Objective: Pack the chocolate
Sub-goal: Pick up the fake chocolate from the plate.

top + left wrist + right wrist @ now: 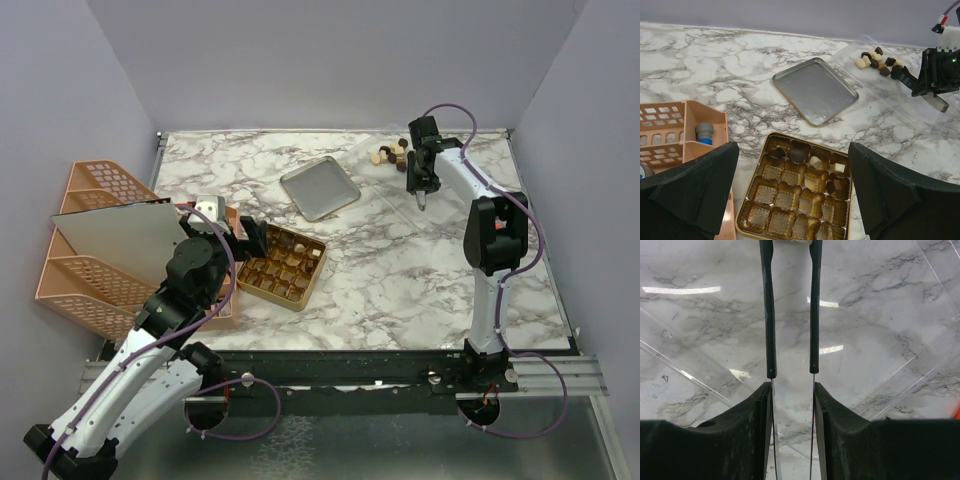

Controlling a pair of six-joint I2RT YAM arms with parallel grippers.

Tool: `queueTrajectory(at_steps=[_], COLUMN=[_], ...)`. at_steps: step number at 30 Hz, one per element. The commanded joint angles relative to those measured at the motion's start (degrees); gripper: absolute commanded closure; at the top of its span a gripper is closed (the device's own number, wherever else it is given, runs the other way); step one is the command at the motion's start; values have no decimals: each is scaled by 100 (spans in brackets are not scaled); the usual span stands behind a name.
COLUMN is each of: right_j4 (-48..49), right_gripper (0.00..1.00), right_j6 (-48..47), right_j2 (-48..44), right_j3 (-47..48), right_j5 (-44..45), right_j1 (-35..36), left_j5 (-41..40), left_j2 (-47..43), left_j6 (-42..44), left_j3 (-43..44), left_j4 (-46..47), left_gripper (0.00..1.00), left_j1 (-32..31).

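Loose chocolate (392, 153) (880, 61) lies in a small heap on a clear plastic sheet (900, 100) at the back right. Several pieces (815, 161) sit in the top compartments of the golden-brown tray (283, 265) (756, 217). My left gripper (238, 236) (794, 147) hovers open over that tray, holding nothing. My right gripper (420, 180) (792, 387) is shut on thin black-tipped tweezers (770, 330) (938, 102), just in front of the heap. The tweezer arms stand apart over the plastic sheet with a pale chocolate piece between their far ends.
A silver square lid (320, 188) (815, 91) lies between the tray and the heap. Peach-coloured organiser baskets (90, 240) (690, 125) and a grey board (115, 235) stand at the left, close beside the tray.
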Motion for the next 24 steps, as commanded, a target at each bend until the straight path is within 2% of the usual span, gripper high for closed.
queueTrajectory(at_steps=[1, 9, 18, 24], right_j4=[185, -129, -57, -123], right_gripper=[62, 72, 75, 77], right_j6=[36, -122, -24, 18], right_j2=[100, 113, -660, -1216], right_j3=[10, 189, -456, -902], right_j5=[-194, 143, -224, -408], right_j1=[-26, -23, 32, 334], left_j5=[-129, -175, -287, -392], left_j2=[-125, -175, -226, -254], left_j6=[64, 68, 83, 94], left_j3=[-34, -50, -50, -27], left_j4=[21, 33, 32, 17], left_gripper=[1, 1, 1, 1], left_j1=[-19, -19, -19, -19])
